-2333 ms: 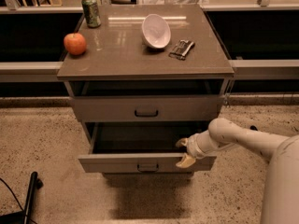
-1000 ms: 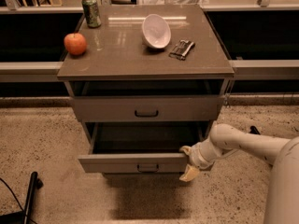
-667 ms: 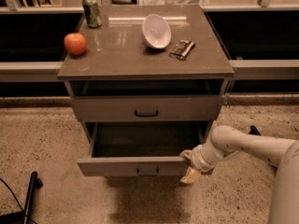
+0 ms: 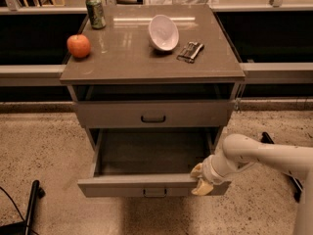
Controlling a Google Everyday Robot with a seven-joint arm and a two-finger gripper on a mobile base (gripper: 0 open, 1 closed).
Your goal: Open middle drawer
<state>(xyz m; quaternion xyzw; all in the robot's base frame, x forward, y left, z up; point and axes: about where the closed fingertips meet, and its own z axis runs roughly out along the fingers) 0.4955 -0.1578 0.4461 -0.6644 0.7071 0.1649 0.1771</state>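
We record the following:

- **Middle drawer (image 4: 122,186).** It stands out toward us and its well is open from above. The well is bounded by the drawer's own front on the near side and by the shut top drawer (image 4: 112,114) on the far side.
- **Right end of the drawer front.** It is occupied by the gripper (image 4: 201,178), and the white arm (image 4: 259,154) bars the floor space on the right.
- **Left end of the front and the handle (image 4: 155,192).** Both are free to reach.
- **Cabinet top (image 4: 122,65).** An apple (image 4: 78,46) and a can (image 4: 95,11) stand at the left. A tipped bowl (image 4: 164,32) and a small dark packet (image 4: 190,51) lie centre-right. A bare strip runs along the near edge.
- **Near-left floor.** A black pole (image 4: 32,204) lies here.
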